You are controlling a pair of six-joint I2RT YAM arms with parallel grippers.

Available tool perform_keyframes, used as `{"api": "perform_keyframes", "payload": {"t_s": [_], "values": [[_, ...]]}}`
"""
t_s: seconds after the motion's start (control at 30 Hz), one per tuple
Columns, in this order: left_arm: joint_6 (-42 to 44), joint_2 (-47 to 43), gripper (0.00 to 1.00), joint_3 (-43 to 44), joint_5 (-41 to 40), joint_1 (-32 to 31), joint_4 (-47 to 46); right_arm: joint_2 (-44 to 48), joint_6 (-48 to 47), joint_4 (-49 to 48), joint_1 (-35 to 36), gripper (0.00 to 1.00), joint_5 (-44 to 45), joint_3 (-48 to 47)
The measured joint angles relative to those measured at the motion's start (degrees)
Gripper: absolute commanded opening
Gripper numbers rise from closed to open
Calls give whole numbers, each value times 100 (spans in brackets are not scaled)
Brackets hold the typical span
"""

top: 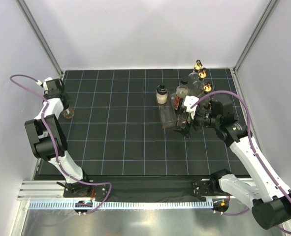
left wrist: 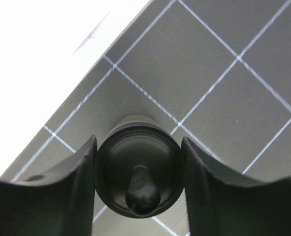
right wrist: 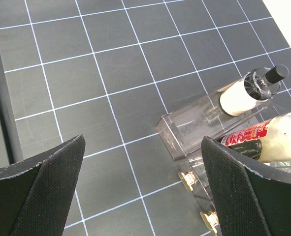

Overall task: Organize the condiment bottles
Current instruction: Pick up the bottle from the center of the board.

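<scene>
My left gripper (top: pixel 66 109) is at the far left of the mat, shut on a small dark black-capped bottle (top: pixel 68 113). In the left wrist view the round black cap (left wrist: pixel 138 169) fills the gap between my fingers (left wrist: pixel 76 187). At the right stands the clear rack (top: pixel 168 116) with a pale black-capped bottle (top: pixel 161 94), a red-labelled sauce bottle (top: pixel 177 102) and tall clear bottles with gold pourers (top: pixel 202 74). My right gripper (top: pixel 188 129) hangs open and empty at the rack's near right corner. The right wrist view shows the rack (right wrist: pixel 194 123), the pale bottle (right wrist: pixel 241 94) and the red-labelled bottle (right wrist: pixel 248 135).
The dark gridded mat (top: pixel 125 128) covers the table between white walls. The mat's left edge and the wall (left wrist: pixel 32 59) lie close to the left gripper. Small gold round pieces (right wrist: pixel 187 181) show at the rack's near edge. A purple cable (top: pixel 219 96) loops over the right arm.
</scene>
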State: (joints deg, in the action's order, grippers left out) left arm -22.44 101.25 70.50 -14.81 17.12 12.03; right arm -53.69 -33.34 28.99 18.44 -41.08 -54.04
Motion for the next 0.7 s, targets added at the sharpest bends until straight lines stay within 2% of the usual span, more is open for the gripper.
{"api": "perform_keyframes", "payload": {"t_s": [0.07, 0.17, 0.27, 0.47, 0.7], "values": [[70, 15, 21, 50, 20, 2, 28, -11, 0, 0, -17, 100, 0, 0], [107, 15, 8, 50, 98, 4, 70, -37, -2, 9, -31, 100, 0, 0], [142, -17, 3, 9, 243, 2, 50, -35, -2, 15, -57, 100, -2, 0], [125, -527, 0, -422, 645, -240, 68, -31, -20, 15, -144, 100, 2, 0], [107, -1027, 0, -654, 1176, -1338, 52, -11, -17, 15, -286, 100, 0, 0]]}}
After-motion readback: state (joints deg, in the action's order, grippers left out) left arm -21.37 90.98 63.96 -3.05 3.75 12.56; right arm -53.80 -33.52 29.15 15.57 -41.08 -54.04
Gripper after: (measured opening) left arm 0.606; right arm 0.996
